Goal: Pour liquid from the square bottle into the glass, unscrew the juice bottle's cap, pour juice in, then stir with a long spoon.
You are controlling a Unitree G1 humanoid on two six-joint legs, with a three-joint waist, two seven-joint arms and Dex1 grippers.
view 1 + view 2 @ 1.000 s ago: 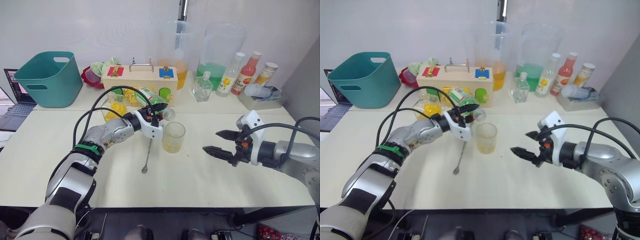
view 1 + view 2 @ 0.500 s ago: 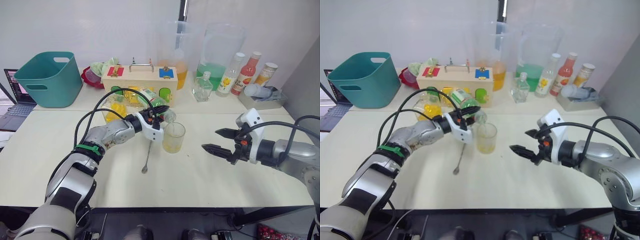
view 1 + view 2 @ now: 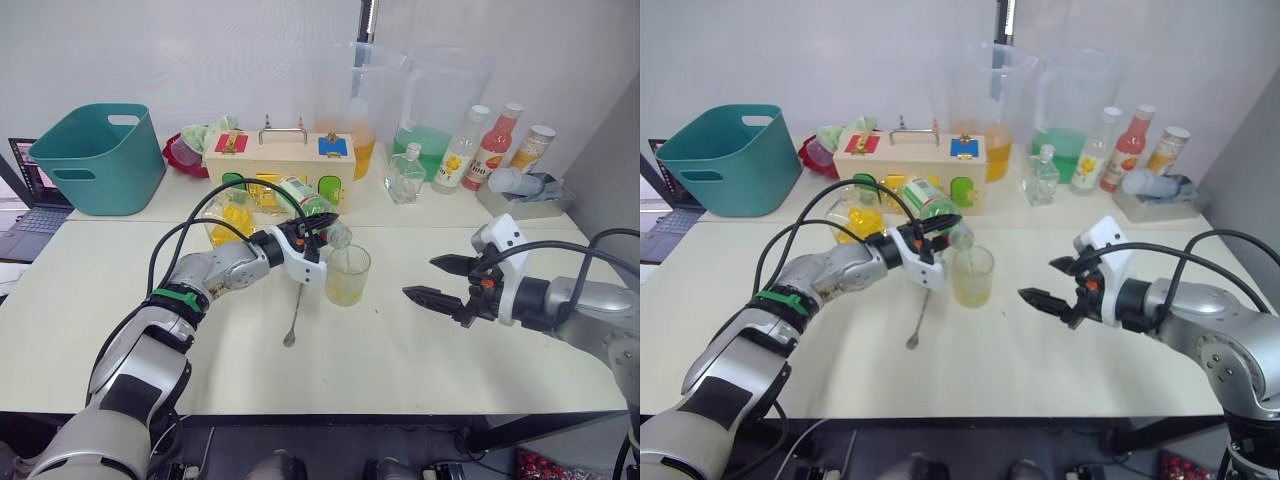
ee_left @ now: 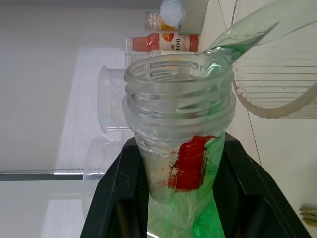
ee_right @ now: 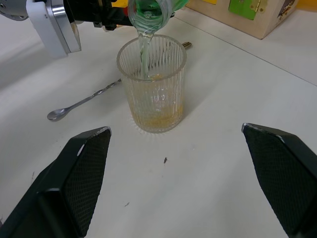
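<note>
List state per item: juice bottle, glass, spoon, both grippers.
juice bottle: uncapped, tipped, pouring a thin stream.
glass: upright on the table, yellow liquid at the bottom.
long spoon: flat on the table, beside the glass.
left gripper: shut on the juice bottle.
right gripper: open, empty.

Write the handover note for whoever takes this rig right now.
Left gripper: shut on the juice bottle, cap off, tipped over the glass; a pale green stream is running in.
Right gripper: open, holding nothing, to the right of the glass.
Glass: already holds some yellow liquid.
Square bottle: on the table behind the left arm.
Long spoon: flat on the table beside the glass.
Left: finish the pour, set the bottle down, stir.
</note>
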